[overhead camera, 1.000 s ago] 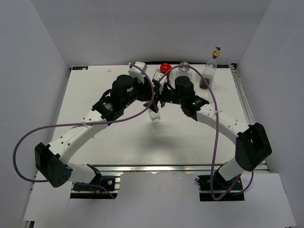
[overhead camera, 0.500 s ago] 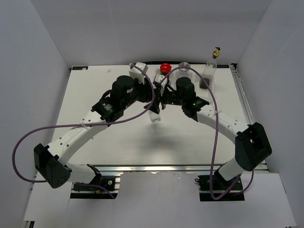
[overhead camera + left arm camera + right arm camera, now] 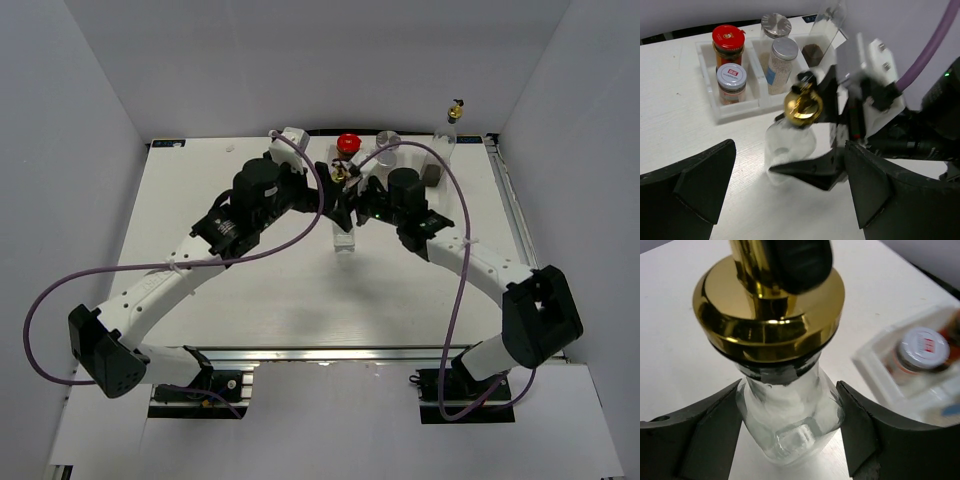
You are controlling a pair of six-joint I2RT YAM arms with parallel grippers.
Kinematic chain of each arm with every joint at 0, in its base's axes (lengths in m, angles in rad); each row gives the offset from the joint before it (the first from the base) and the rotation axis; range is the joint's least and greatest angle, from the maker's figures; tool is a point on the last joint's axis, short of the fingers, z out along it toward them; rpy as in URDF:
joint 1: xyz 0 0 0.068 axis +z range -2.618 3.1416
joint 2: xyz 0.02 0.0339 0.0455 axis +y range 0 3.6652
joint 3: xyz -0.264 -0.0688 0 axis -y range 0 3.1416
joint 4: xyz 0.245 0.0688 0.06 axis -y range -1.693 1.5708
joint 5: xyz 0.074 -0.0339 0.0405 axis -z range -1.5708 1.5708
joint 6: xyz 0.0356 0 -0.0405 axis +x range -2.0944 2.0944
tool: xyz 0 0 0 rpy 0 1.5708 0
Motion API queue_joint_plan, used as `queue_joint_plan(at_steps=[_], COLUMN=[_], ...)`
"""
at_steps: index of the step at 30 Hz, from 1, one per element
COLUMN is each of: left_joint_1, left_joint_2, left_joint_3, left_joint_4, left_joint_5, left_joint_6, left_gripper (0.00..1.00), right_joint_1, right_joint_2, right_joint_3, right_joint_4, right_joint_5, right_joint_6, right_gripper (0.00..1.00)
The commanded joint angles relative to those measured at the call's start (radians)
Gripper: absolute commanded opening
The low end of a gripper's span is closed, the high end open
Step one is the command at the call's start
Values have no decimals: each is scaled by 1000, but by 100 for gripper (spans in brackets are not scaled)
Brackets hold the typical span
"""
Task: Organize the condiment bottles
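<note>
near the tray [image 3: 737, 110], right jaws pinch the gold-capped bottle [image 3: 791, 141], upright, cap up; left jaws spread.

Overhead and both wrist close-ups share the gold-capped bottle [image 3: 802, 106].

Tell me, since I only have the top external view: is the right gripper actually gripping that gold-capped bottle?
Observer: Yes. The right wrist view shows the right gripper with a finger against each side of the gold-capped bottle, on the glass below the cap.
Operator: And the other arm?
Observer: The left gripper is open. Its wrist view shows the fingers spread wide, neither touching the bottle.
Operator: What sits with the red-capped jar?
Observer: In the left wrist view, the pale-lidded jar stands just in front of it, in the same compartment of the tray.
</note>
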Motion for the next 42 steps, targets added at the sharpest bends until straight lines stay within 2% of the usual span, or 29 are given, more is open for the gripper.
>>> queue_joint_plan(at_steps=[1, 6, 8, 12, 17, 21, 26, 34, 42], left_joint_1=[-4, -4, 1, 57, 287, 367, 450, 505, 527], left_joint_2=[-63, -111, -122, -114, -99, -105, -103, -68, -40], left_joint_3=[6, -83, -128, -209, -287, -335, -364, -380, -381], left_joint_4=[19, 45, 64, 62, 99, 111, 108, 104, 116], left_joint_5=[-56, -240, -312, -447, -380, -440, -440, -446, -455], left_joint_6=[-17, -65, -86, -138, -248, -272, -287, -281, -263], left_gripper=[98, 98, 98, 98, 98, 98, 98, 98, 98], right_joint_1=[-61, -185, -228, -294, -356, -362, -374, -377, -386], right_joint_2=[-114, -181, -197, -207, -165, -93, 42, 202, 285], right_joint_3=[11, 6, 4, 21, 55, 93, 184, 239, 230], right_joint_4=[138, 149, 150, 158, 192, 250, 313, 440, 479], right_joint_5=[131, 229, 316, 439, 545, 587, 689, 789, 794], right_joint_6=[10, 18, 13, -8, 1, -2, 2, 41, 56], right_gripper=[0, 0, 0, 0, 0, 0, 0, 0, 0])
